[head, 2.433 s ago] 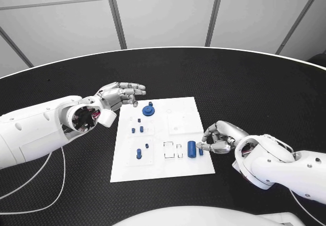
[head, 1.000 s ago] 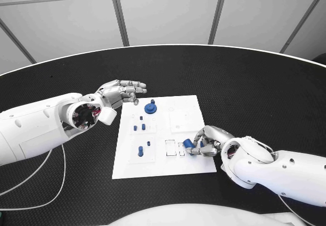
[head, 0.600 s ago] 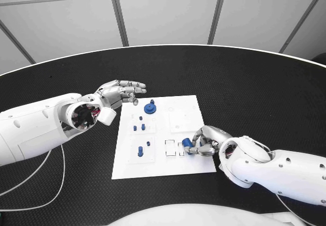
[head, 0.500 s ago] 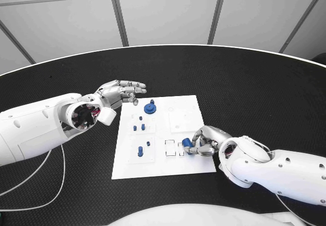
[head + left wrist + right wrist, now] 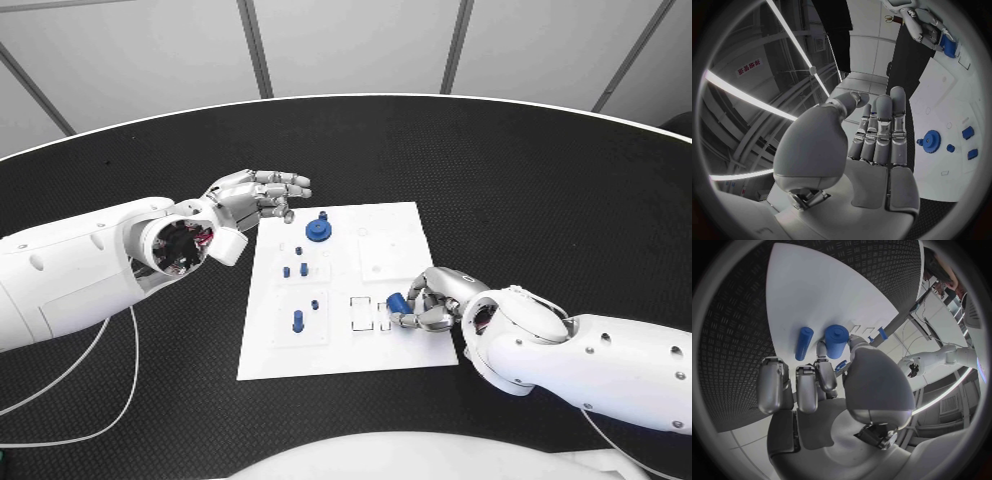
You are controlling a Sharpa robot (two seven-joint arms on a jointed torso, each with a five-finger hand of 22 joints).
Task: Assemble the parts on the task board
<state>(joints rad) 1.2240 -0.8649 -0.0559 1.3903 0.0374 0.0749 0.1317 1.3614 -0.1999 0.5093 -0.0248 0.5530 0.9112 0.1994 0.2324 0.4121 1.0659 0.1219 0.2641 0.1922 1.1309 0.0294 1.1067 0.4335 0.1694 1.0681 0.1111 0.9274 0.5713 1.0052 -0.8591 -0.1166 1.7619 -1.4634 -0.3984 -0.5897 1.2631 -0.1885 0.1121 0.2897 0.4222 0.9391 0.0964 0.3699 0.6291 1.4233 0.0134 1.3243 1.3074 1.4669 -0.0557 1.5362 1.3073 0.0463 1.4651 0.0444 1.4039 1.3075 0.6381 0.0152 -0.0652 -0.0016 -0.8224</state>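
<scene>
The white task board (image 5: 392, 228) lies in the middle of the black table. My right hand (image 5: 433, 300) is over its near right edge and pinches a thick blue cylinder (image 5: 397, 303) just above the board, beside the rectangular slots (image 5: 362, 313). In the right wrist view the cylinder (image 5: 836, 340) sits between thumb and finger, and a thinner blue peg (image 5: 804, 343) lies on the board (image 5: 817, 285) next to it. My left hand (image 5: 261, 201) hovers open off the board's far left corner, holding nothing. A blue gear (image 5: 319, 233) stands at the board's far end.
Small blue pieces (image 5: 296, 270) stand in the board's left column, with another (image 5: 297, 321) nearer me. The left wrist view shows my open left hand (image 5: 873, 135), the gear (image 5: 930, 139) and small pieces (image 5: 967, 132). A thin cable (image 5: 123, 395) trails on the table at left.
My right hand came in from the board's right edge, closed on the blue cylinder and shifted it a little toward the slots; over the last second it has barely moved. The left hand is unchanged.
</scene>
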